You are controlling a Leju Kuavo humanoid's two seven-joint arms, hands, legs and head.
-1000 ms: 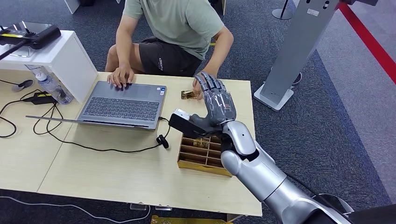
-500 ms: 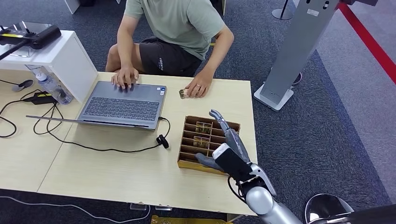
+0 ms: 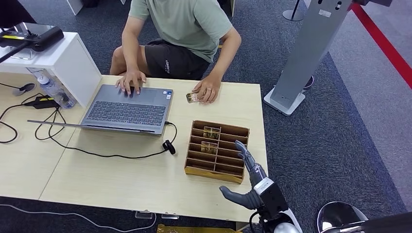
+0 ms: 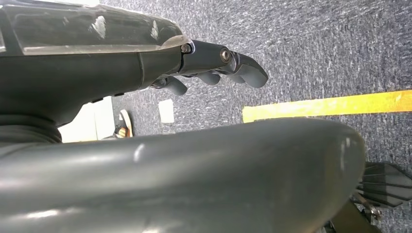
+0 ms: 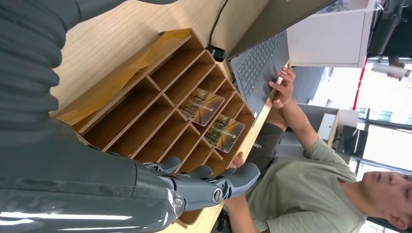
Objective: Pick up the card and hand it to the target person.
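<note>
right hand (image 3: 252, 182) empty, fingers apart, at the table's (image 3: 121, 179) near edge beside the wooden organizer (image 3: 217, 151); card (image 3: 193, 97) lies far, under the person's hand (image 3: 207, 91), laptop (image 3: 127, 108) to the left; wrist view catches left hand (image 4: 214, 65), fingers curled, over carpet

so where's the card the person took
In the head view it lies on the table's far edge under the person's hand, the card just right of the laptop and beyond the wooden divider box.
</note>
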